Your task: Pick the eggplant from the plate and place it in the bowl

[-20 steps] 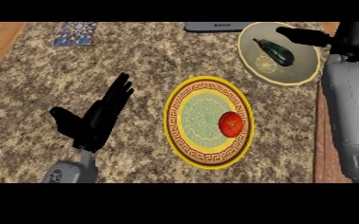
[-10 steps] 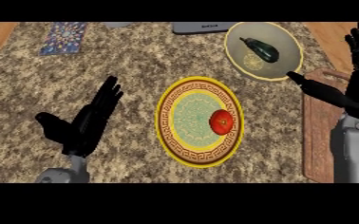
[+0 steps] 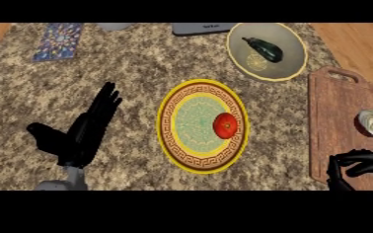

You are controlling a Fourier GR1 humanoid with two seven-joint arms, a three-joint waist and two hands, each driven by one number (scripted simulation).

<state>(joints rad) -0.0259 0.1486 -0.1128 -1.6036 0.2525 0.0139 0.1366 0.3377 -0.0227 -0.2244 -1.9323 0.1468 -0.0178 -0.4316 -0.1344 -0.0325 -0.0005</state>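
Location type: kitchen. Indicators: a speckled, stone-pattern worktop (image 3: 146, 64); 1 wooden cutting board (image 3: 339, 123) with a handle cut-out, lying at the right side; 1 ornate round plate (image 3: 169, 128) carrying a tomato (image 3: 225, 126); 1 pale bowl (image 3: 291, 54) containing an eggplant (image 3: 264, 49); 1 patterned mat (image 3: 58, 41) at far left.

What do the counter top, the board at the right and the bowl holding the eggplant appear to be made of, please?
Counter top: likely stone such as granite, matte, going by its speckled brown-and-grey mottling.
Board: probably wood, not glossy; it is reddish-brown with faint streaks and a handle loop.
Bowl: possibly glazed ceramic; it has a smooth cream surface and a yellow rim, though the material stays uncertain.
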